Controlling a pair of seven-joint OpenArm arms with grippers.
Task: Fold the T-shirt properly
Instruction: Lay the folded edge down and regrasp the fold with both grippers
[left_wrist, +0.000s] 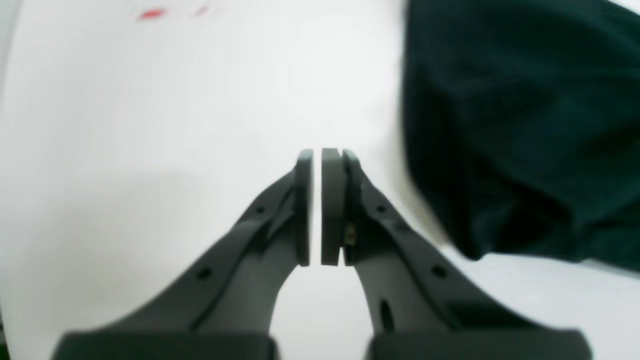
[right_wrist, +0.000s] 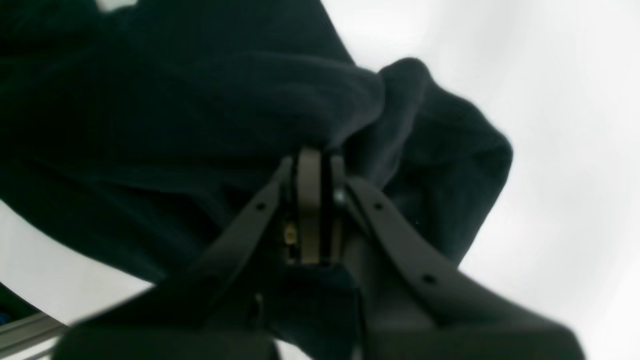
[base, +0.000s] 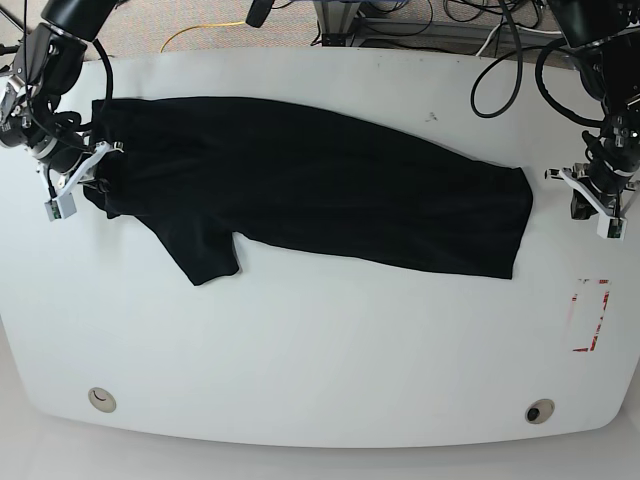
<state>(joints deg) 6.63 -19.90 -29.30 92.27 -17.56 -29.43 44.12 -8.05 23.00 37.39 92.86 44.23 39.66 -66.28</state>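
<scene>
The black T-shirt (base: 320, 185) lies stretched in a long band across the white table (base: 320, 350), with one sleeve (base: 208, 258) sticking out toward the front left. My right gripper (base: 98, 175) is at the shirt's left end. In the right wrist view this gripper (right_wrist: 317, 152) is shut on a bunched fold of the T-shirt (right_wrist: 200, 100). My left gripper (base: 585, 195) hovers just past the shirt's right edge. In the left wrist view it (left_wrist: 325, 152) is shut with nothing between its pads, over bare table, the T-shirt (left_wrist: 525, 125) to its right.
A red-outlined mark (base: 590, 315) is on the table at the front right; a red mark (left_wrist: 151, 14) also shows in the left wrist view. Two round holes (base: 100, 400) (base: 540, 411) sit near the front edge. Cables (base: 500, 60) run along the back.
</scene>
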